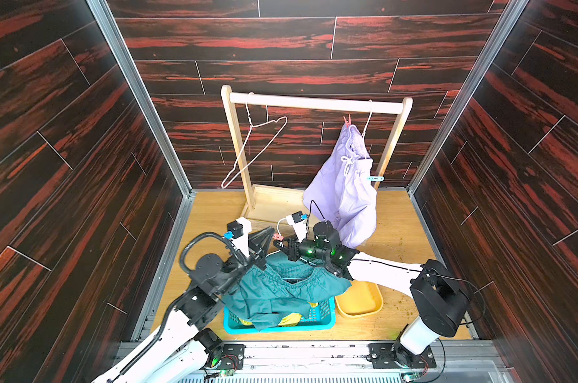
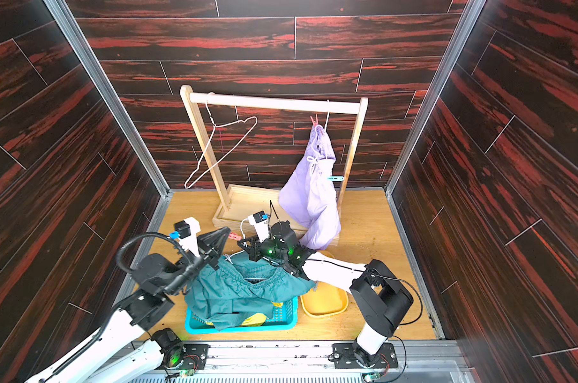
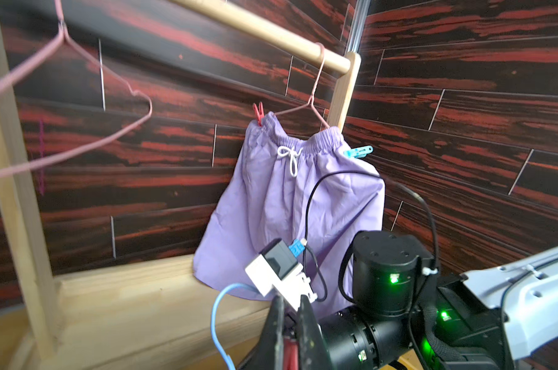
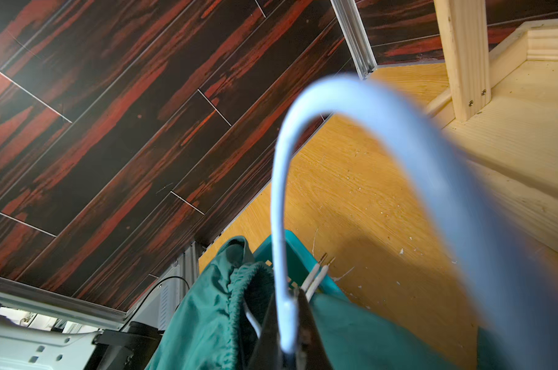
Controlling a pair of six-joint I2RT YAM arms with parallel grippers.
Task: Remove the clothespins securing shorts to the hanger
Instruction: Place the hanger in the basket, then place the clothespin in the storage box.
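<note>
Both top views show the left pincer (image 1: 270, 234) clamped on a red-pink clothespin (image 1: 278, 236) that sticks out past its tips above the desk (image 1: 397, 232). The left wrist view catches only a red sliver of it between the fingers.

The right pincer (image 4: 287, 307) is hard to read from above. The right wrist view settles it: the jaws are pressed together on the wire of a white hanger (image 4: 279, 192), with the teal shorts (image 4: 207, 320) bunched just beside. From above, those shorts drape over a blue basket (image 1: 314, 323) holding the yellow shorts (image 1: 292, 320), beside a yellow tray (image 1: 360, 301).

The left wrist view faces the lavender shorts (image 3: 287, 208) squarely. They hang on a pink hanger (image 3: 312, 96) from the wooden rack (image 3: 271, 28), pinned by a second red-pink clothespin (image 3: 258, 113) and a light blue clothespin (image 3: 358, 152).
</note>
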